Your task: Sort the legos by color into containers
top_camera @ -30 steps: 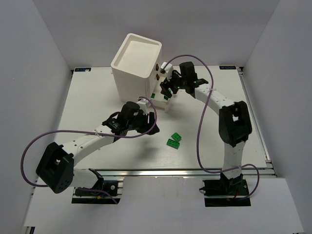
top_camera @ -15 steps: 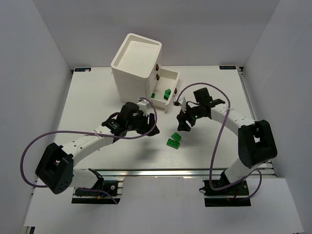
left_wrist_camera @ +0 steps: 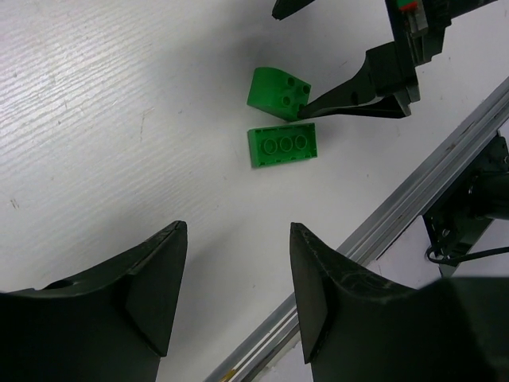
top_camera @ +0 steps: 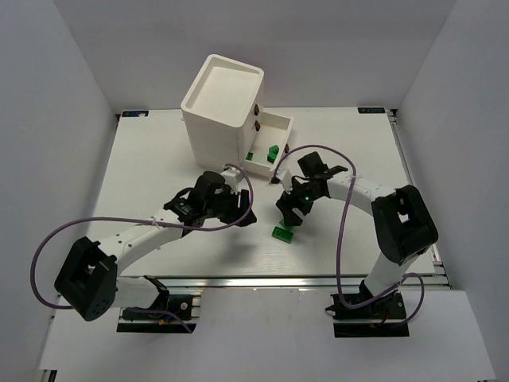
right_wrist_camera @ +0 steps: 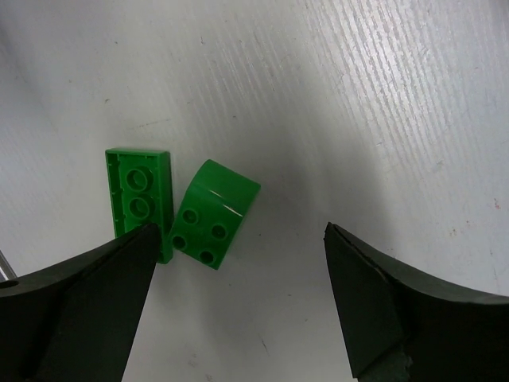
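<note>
Two green legos lie side by side on the table: a flat studded brick (right_wrist_camera: 139,199) (left_wrist_camera: 282,146) (top_camera: 281,232) and a curved brick (right_wrist_camera: 213,211) (left_wrist_camera: 278,93). My right gripper (right_wrist_camera: 240,231) (top_camera: 289,213) hovers open just over them, its left fingertip beside the flat brick, holding nothing. My left gripper (left_wrist_camera: 236,231) (top_camera: 241,208) stands open and empty a short way to their left. The white cabinet of containers (top_camera: 223,99) has its lowest drawer (top_camera: 283,124) pulled out, with green legos (top_camera: 273,152) inside. The two upper drawers are shut.
An aluminium rail (top_camera: 302,280) (left_wrist_camera: 382,227) runs along the table's near edge, close to the two bricks. White walls enclose the table on three sides. The right arm's finger (left_wrist_camera: 358,91) reaches into the left wrist view beside the curved brick.
My right gripper has left the open drawer, come down toward the near edge and now hangs wide open over the two green bricks. My left arm has shifted only slightly.
</note>
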Motion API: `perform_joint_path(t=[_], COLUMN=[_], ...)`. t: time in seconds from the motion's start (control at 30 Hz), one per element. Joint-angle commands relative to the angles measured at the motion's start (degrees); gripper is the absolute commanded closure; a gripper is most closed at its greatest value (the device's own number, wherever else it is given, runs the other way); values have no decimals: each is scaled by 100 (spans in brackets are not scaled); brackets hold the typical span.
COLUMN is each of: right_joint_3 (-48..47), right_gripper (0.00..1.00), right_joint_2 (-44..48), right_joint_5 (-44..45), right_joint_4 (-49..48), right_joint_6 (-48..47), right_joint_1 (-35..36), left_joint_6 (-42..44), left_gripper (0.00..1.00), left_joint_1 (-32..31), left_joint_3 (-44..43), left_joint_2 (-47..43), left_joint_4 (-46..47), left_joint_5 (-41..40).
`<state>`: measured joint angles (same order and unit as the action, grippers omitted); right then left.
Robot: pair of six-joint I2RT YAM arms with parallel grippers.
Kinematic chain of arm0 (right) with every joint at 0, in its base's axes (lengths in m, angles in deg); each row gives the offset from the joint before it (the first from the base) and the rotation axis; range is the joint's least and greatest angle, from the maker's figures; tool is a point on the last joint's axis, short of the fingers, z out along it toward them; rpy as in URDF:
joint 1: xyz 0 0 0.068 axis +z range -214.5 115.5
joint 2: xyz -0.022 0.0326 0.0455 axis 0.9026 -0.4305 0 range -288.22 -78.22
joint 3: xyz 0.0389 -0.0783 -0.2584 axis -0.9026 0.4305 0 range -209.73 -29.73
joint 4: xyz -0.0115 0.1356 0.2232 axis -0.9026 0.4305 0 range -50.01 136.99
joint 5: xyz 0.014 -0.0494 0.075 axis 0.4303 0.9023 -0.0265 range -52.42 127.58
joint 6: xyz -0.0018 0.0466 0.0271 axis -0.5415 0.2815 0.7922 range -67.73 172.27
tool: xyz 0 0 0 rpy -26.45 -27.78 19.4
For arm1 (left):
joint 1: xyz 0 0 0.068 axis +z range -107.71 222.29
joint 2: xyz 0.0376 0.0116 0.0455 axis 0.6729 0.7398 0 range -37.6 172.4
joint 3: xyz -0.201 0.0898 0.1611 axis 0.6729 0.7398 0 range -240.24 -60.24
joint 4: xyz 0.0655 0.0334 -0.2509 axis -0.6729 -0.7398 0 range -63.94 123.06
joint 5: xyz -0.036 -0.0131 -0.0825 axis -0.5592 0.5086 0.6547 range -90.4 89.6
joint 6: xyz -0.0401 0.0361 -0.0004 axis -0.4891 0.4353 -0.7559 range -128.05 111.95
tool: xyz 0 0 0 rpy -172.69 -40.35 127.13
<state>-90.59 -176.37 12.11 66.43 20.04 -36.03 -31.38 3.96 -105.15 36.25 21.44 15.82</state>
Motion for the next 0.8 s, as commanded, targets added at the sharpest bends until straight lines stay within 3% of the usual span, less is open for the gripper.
perform_joint_path(t=[0.0,0.33,0.77], right_joint_3=[-5,4,197], right_gripper=[11,30,31], right_joint_2=[33,-143,15], right_joint_5=[262,526,491], right_joint_4=[-156,-376,-253], right_joint_6=[269,577,630], right_joint_1=[106,352,467], left_joint_6=[-57,-40,-137], left_gripper=[36,36,36], left_joint_1=[27,27,27], left_joint_3=[87,113,254], left_joint_2=[-318,-494,-687], left_joint_4=[28,-139,-148], left_joint_5=[-120,-225,-340])
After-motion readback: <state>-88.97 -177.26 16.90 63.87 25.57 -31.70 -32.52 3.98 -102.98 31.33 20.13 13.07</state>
